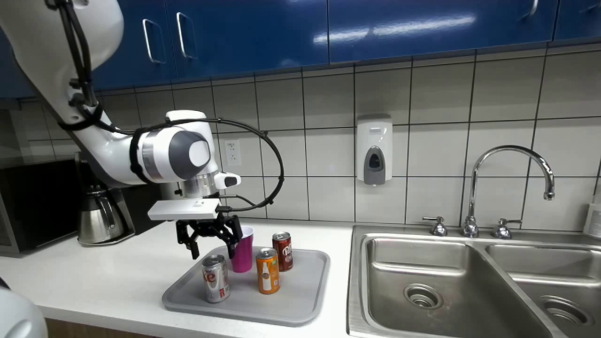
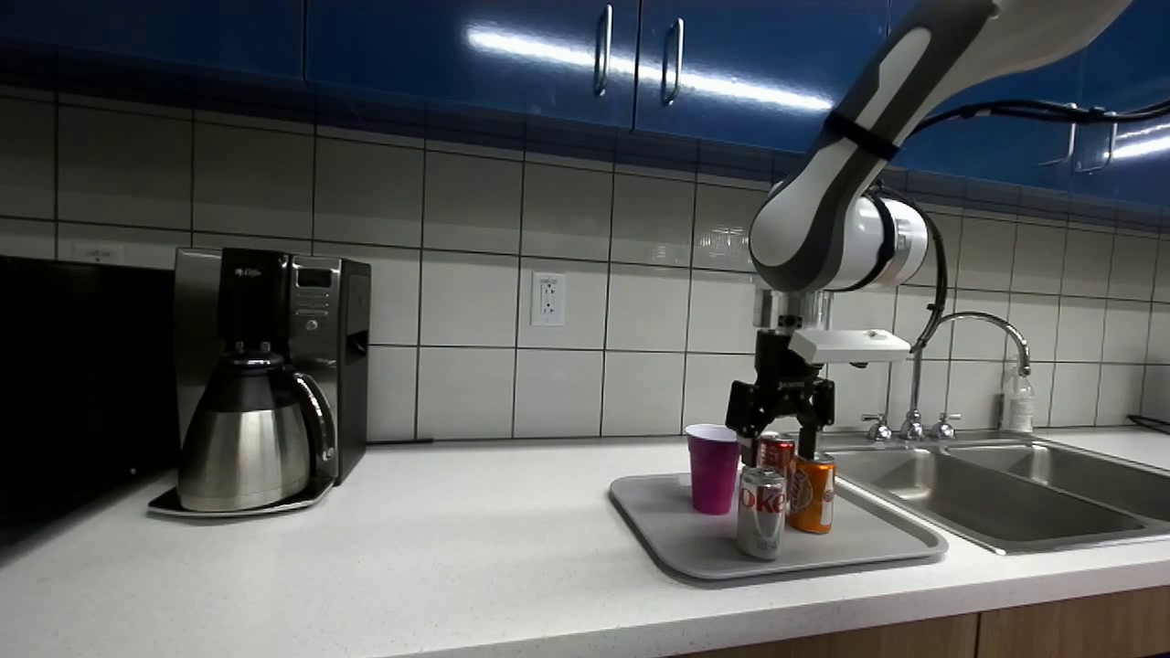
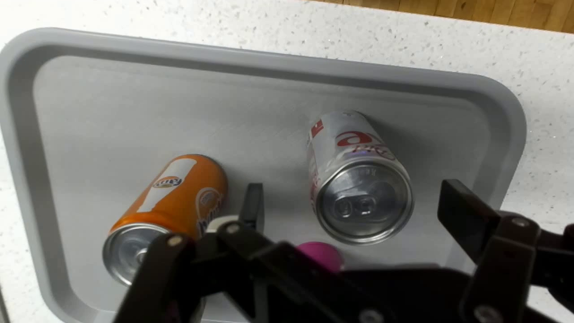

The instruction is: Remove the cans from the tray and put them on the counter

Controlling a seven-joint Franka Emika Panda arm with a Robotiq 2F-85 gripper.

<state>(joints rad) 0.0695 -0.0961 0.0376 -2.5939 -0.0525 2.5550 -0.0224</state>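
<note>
A silver can [image 1: 216, 280] stands upright toward the front edge of a grey tray [image 1: 303, 300], its long axis vertical, lid and pull tab facing up; the apparent lean in the wrist view comes, it seems, from the camera's angle. The gripper [image 3: 352, 197] of a robot arm [image 1: 117, 155] straddles the lid in that view, jaws spread well apart, with gaps on both sides and nothing held. Whether they reach below the rim is hard to tell.

If full, the can should prove stiff and fairly heavy for its size, though its contents are hidden. Smooth, round metal could slip from a loose grip, and the thin sides could dent under a hard squeeze. The best hold looks to be across opposite sides of the body, just below the rim, followed by a straight lift.

An orange can [image 1: 268, 272], also upright, stands just beside one jaw, leaving little room there. Behind it is a red-brown can [image 1: 284, 249], and a pink cup [image 1: 244, 256] stands nearer the tiled wall [image 1: 331, 150]. All three cans are on the tray, yet to reach the white counter [image 2: 439, 567] beneath it, between a coffee maker [image 2: 315, 352] and a steel sink [image 1: 418, 258].
</note>
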